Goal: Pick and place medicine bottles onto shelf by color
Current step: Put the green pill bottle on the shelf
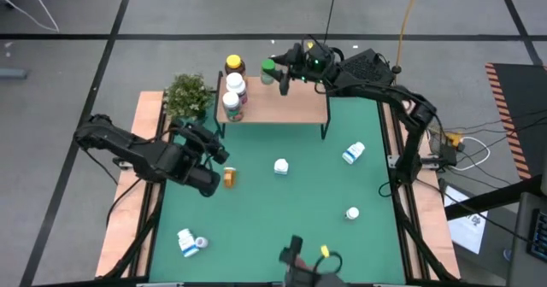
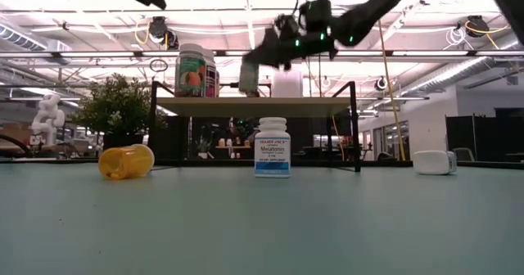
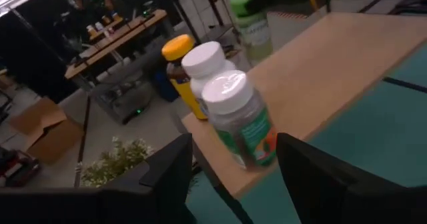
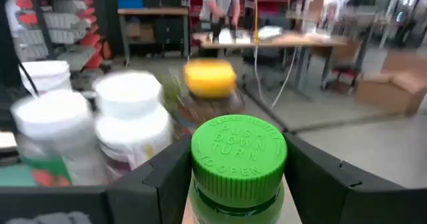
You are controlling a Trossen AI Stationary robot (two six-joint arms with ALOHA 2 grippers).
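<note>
The right gripper [image 1: 278, 71] held the green-capped bottle [image 1: 268, 70] above the shelf [image 1: 286, 106]; it needed lowering upright, clear of the three bottles [image 1: 232, 95] beside it.

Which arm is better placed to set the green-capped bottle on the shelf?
Right. The right gripper already holds the green-capped bottle over the shelf, near its far edge. The left gripper is open, away over the green mat beside a toppled amber bottle.

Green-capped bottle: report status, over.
Right tool shut on green-capped bottle, over the shelf. Left tool open, empty, above the table near the fallen amber bottle. Nothing in the way.
</note>
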